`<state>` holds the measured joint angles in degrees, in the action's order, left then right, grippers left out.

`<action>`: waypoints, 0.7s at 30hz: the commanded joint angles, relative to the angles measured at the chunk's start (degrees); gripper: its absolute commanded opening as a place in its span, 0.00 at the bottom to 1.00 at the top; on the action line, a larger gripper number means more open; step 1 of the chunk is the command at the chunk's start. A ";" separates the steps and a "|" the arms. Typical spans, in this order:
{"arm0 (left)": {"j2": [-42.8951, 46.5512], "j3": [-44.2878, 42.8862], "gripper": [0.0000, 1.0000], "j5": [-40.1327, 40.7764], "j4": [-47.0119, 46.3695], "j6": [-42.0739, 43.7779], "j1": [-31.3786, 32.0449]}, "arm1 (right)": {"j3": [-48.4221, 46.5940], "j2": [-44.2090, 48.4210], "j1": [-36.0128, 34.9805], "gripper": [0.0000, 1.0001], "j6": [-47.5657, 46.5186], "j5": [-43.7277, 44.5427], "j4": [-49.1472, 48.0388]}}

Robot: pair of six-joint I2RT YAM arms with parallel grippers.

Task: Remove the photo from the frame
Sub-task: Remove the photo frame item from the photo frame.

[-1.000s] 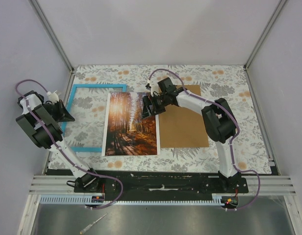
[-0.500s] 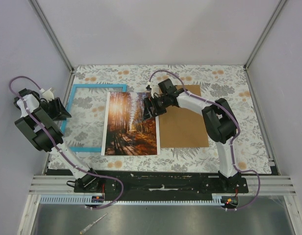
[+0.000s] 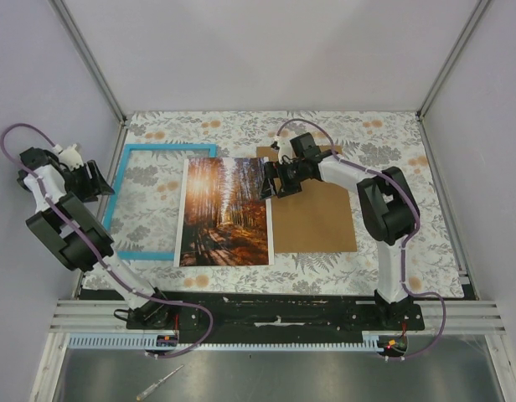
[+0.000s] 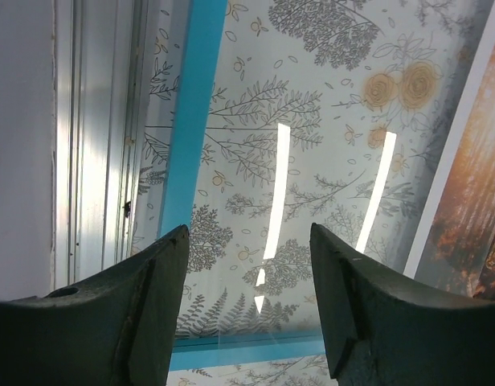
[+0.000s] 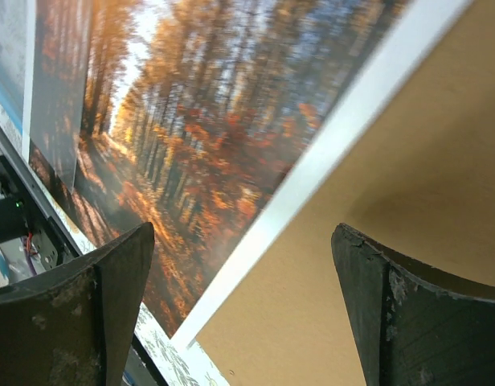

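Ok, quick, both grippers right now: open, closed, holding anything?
Left gripper: open, holding nothing.
Right gripper: open, holding nothing, with the photo edge below it.

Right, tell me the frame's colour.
The frame is bright blue, and it shows best in the top external view.

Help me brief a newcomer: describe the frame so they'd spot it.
On the floral table cover, look left of the forest photo. The frame is the thin bright-blue border lying flat, its right side hidden by the photo. The board right of the photo is solid brown, not an outline.
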<state>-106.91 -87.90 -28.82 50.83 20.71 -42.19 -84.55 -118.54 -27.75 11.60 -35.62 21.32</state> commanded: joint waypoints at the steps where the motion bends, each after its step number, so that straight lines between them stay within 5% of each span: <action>1: 6.01 1.67 0.68 -4.57 -3.37 -1.20 -1.14 | 0.36 1.65 3.13 0.98 2.56 0.37 -3.21; 12: 14.62 8.00 0.69 -4.32 -3.54 1.53 12.56 | -4.40 -3.45 4.81 0.98 3.87 -2.43 -2.78; 21: 19.90 9.24 0.73 -0.27 -6.80 1.26 28.38 | 12.99 7.17 4.46 0.98 6.60 -14.47 -9.80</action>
<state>-89.54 -78.24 -30.59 47.24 20.91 -17.61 -77.91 -118.08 -22.76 17.23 -42.85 15.18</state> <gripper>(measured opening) 0.720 0.981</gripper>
